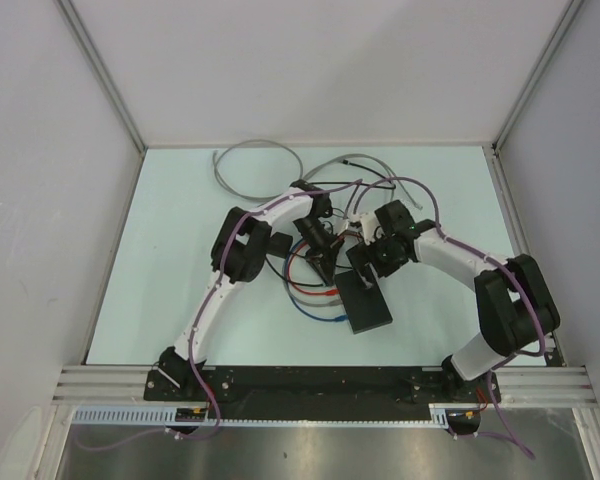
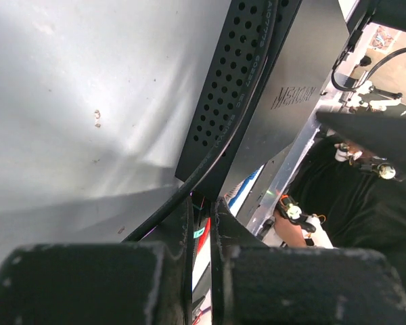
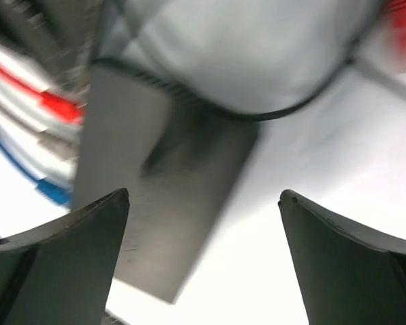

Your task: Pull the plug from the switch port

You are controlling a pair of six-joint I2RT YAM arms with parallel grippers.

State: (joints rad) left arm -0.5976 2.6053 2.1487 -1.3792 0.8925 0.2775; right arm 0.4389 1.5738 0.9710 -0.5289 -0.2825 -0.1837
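The switch (image 1: 368,305) is a flat black box lying near the table's middle. Red and blue cables (image 1: 313,297) curl at its left edge. In the right wrist view a red plug (image 3: 61,105), a grey plug (image 3: 54,145) and a blue plug (image 3: 51,189) meet the switch (image 3: 169,196) along its left edge; blur hides the switch port itself. My right gripper (image 3: 203,203) hangs open over the switch, holding nothing. My left gripper (image 2: 201,203) is shut at the perforated side of the switch (image 2: 223,95), with a slit between its pads showing red and teal beyond.
Grey cable loops (image 1: 255,165) lie at the back of the white table (image 1: 180,250). A small black brick (image 1: 280,245) sits left of the grippers. A black cord (image 2: 155,210) runs past my left finger. The enclosure walls close in on both sides.
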